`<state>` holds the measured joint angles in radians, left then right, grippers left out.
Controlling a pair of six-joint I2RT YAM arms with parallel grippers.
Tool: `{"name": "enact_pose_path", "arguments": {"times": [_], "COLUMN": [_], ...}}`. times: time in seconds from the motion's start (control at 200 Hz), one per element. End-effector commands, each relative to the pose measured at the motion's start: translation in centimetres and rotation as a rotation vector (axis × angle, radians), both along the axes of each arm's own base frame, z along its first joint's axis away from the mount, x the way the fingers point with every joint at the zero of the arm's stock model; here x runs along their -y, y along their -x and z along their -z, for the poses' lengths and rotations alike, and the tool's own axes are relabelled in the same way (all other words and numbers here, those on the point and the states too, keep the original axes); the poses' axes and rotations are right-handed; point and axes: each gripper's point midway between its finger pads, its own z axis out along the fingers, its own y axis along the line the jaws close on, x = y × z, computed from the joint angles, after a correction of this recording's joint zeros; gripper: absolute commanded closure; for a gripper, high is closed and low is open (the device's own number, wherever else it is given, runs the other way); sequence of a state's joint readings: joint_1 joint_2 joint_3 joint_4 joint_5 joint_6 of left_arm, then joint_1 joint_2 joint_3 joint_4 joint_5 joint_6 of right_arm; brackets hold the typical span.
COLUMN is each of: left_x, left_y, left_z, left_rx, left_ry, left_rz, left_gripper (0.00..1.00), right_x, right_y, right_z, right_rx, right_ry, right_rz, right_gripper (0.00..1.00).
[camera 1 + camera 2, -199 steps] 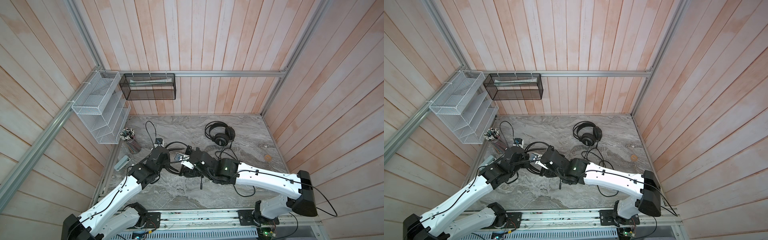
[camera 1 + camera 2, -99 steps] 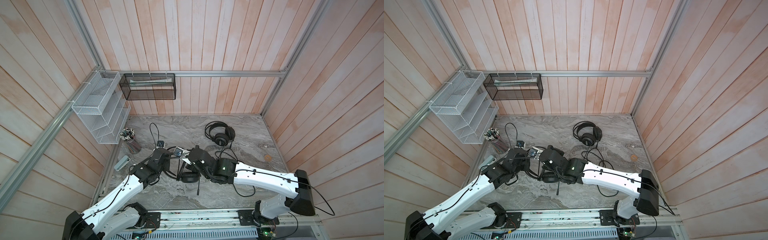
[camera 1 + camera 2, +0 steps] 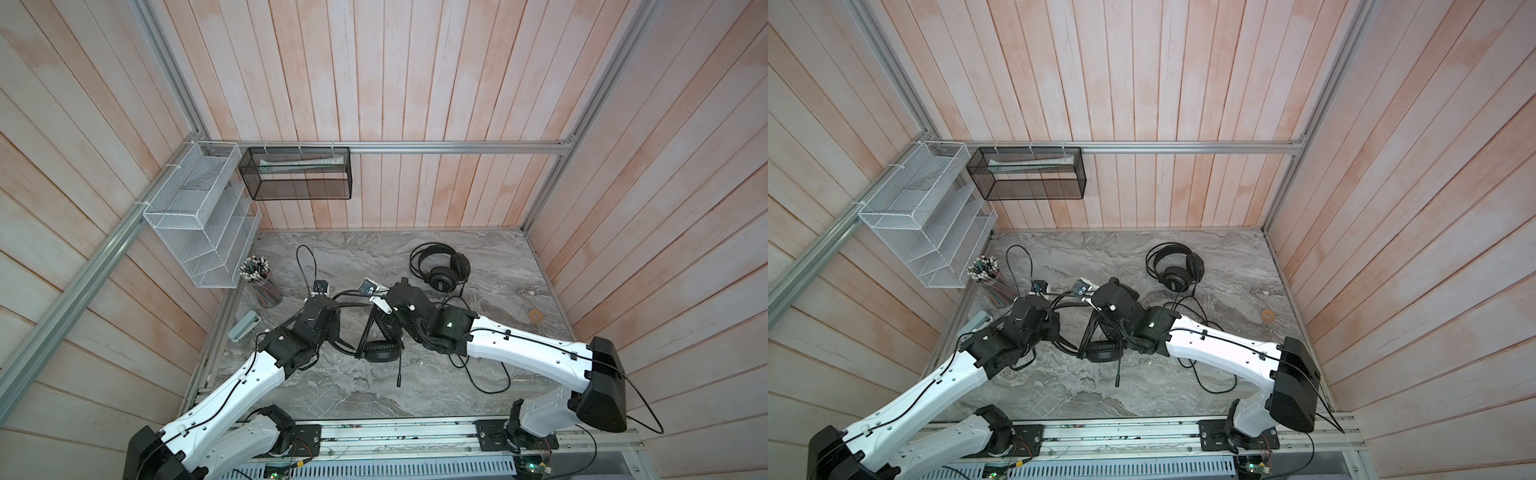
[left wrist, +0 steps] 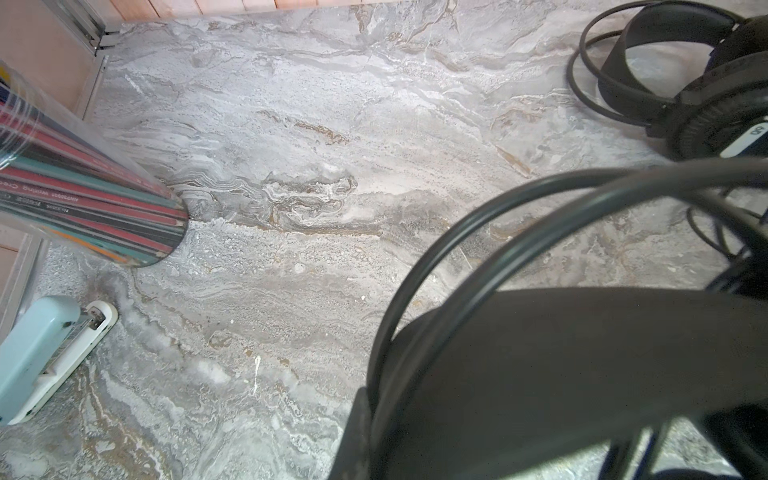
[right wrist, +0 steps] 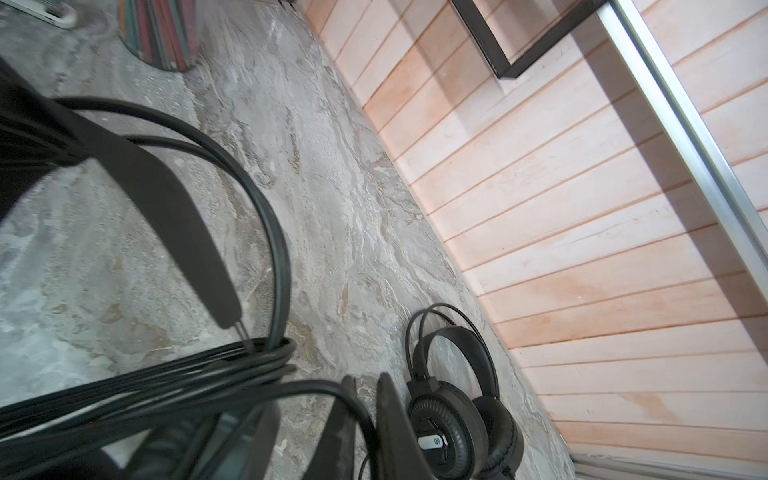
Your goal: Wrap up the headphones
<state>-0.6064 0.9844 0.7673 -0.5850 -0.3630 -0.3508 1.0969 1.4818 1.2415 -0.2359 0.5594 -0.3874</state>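
Black headphones with a boom mic [image 3: 380,351] stand in the middle of the marble table [image 3: 353,249], one ear cup down, the headband [image 4: 582,353] raised between my grippers. Several turns of their cable [image 5: 166,374] run along them. My left gripper [image 3: 322,296] is shut on the top of the headband hoop. My right gripper [image 5: 368,395], just to its right [image 3: 376,297], has its fingers nearly together with one strand of the cable between them. The second headphones [image 3: 442,266], with grille-backed cups, lie at the back right [image 5: 457,419], with their loose cable [image 3: 490,374] trailing forward.
A clear cup of pencils [image 3: 259,282] and a light blue stapler [image 3: 244,326] stand at the left edge. A white mesh rack [image 3: 199,220] and a black mesh basket [image 3: 297,174] hang on the walls. A small wooden ring [image 3: 537,316] lies at the right.
The right gripper has moved toward the back wall and a little to the right; the left one has hardly moved. The lower ear cup and boom mic now show in front of them.
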Motion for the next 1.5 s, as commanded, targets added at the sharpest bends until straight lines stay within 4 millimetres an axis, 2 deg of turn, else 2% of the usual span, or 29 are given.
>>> {"name": "enact_pose_path", "arguments": {"times": [0.0,0.21,0.365,0.51,0.665,0.81,0.96,1.19,1.22,1.245,1.365,1.495], "left_x": [1.1,0.9,0.4,0.9,1.2,1.6,1.4,1.0,0.8,0.8,0.4,0.1], "left_y": [0.3,0.6,0.7,1.2,1.5,1.8,1.8,1.5,1.4,1.3,1.0,0.6], "left_z": [-0.7,-1.6,-3.4,-4.3,-4.7,-6.3,-7.8,-8.6,-8.8,-8.9,-9.8,-9.9], "left_rx": [0.022,0.050,0.097,0.093,0.089,0.106,0.119,0.116,0.119,0.121,0.131,0.118], "left_ry": [0.053,0.072,0.097,0.142,0.177,0.228,0.255,0.265,0.268,0.271,0.294,0.312], "left_rz": [0.045,0.044,0.021,0.040,0.055,0.069,0.052,0.022,0.017,0.013,0.001,-0.011], "left_gripper": [1.00,1.00,1.00,1.00,1.00,1.00,1.00,1.00,1.00,1.00,1.00,1.00], "right_x": [0.1,0.4,1.0,1.9,1.7,1.3,1.6,2.6,2.8,3.0,3.9,5.6], "right_y": [-1.7,-2.8,-3.2,-4.0,-4.2,-4.4,-4.3,-3.7,-3.6,-3.5,-3.2,-3.5], "right_z": [-2.4,-0.6,1.1,1.6,2.5,3.7,4.4,3.9,4.0,4.1,4.8,3.8], "right_rx": [0.059,0.032,0.000,-0.024,-0.061,-0.088,-0.109,-0.163,-0.174,-0.183,-0.218,-0.224], "right_ry": [-0.076,-0.048,-0.045,-0.091,-0.110,-0.093,-0.098,-0.199,-0.212,-0.220,-0.249,-0.317], "right_rz": [0.036,0.047,0.059,0.080,0.066,0.063,0.073,0.067,0.068,0.069,0.084,0.124], "right_gripper": [0.85,0.82,0.84,0.87,0.86,0.83,0.76,0.64,0.64,0.59,0.52,0.43]}}
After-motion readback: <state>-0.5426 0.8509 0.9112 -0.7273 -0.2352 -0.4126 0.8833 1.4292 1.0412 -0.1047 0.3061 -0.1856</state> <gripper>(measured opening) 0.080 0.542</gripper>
